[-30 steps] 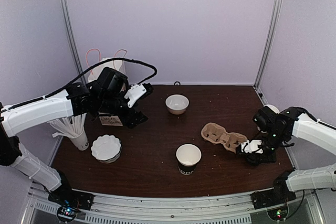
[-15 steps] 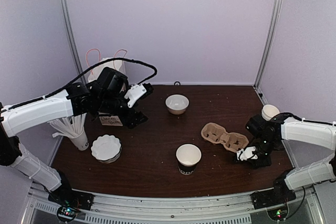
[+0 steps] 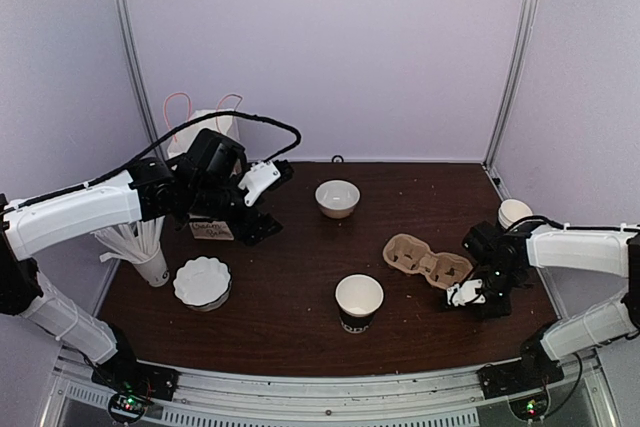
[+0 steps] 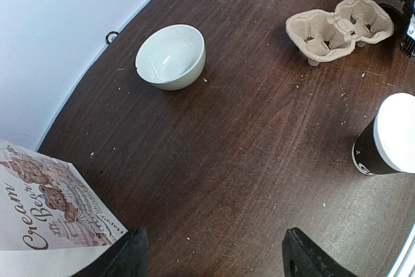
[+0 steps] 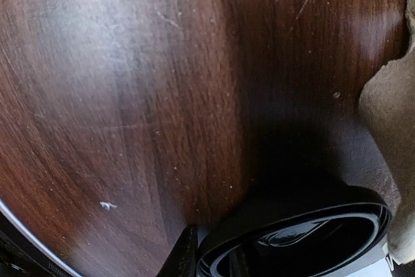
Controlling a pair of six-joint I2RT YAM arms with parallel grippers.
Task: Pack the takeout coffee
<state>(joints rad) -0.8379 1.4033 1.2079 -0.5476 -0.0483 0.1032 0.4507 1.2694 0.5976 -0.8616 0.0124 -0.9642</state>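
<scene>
The black lid [image 5: 295, 235] lies flat on the table [image 3: 300, 277] near the right edge, toward the front, at the tips of the right gripper [image 3: 466, 295]. In the right wrist view, 1 dark finger [image 5: 183, 257] stands just beside the lid's glossy rim. I cannot tell whether the jaws pinch the lid.

The brown cup carrier [image 3: 427, 260] sits just beside the lid on the side toward the table's middle, so that side is tight. A black cup [image 3: 514, 213] with a white top stands by the right edge, behind the right arm. Another open black cup [image 3: 358, 302] stands near the middle of the front edge, with bare wood between it and the right gripper.

The left gripper [image 4: 211, 257] hangs wide apart, holding nothing, beside the white paper bag [image 4: 45, 215] at the back left corner. A white bowl [image 4: 170, 56] sits near the back edge, well apart from both grippers.
</scene>
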